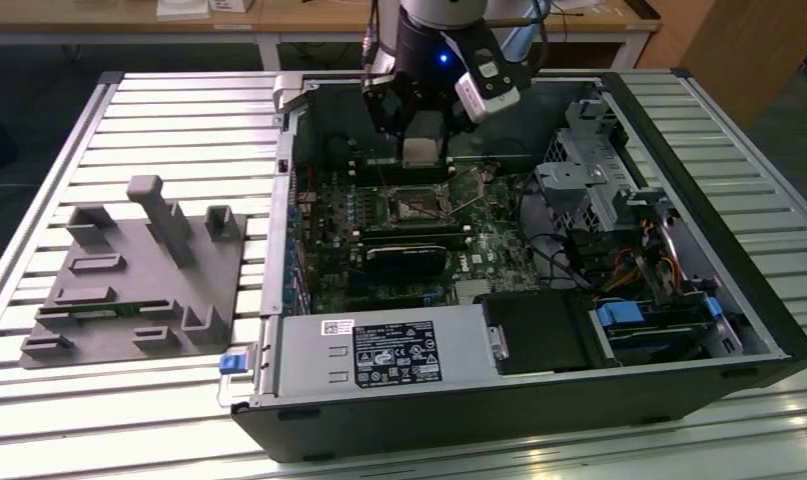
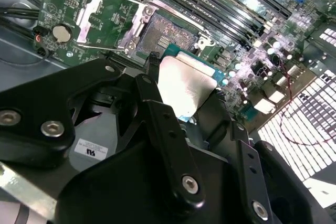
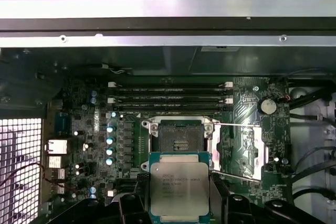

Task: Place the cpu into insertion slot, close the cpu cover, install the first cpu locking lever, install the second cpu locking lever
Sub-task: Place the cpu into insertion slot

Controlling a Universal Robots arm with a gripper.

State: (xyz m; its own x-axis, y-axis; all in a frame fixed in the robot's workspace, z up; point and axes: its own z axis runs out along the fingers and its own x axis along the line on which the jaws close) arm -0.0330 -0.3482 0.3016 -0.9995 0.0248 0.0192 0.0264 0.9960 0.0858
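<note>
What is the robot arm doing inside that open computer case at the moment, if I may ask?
The arm's black gripper holds the small square cpu with the grey metal top between its fingers, over the green motherboard inside the black computer case. The chip is not yet seated: the square insertion slot with the dark centre lies bare close by. The thin silvery cpu cover is swung open to one side of the slot.
</note>
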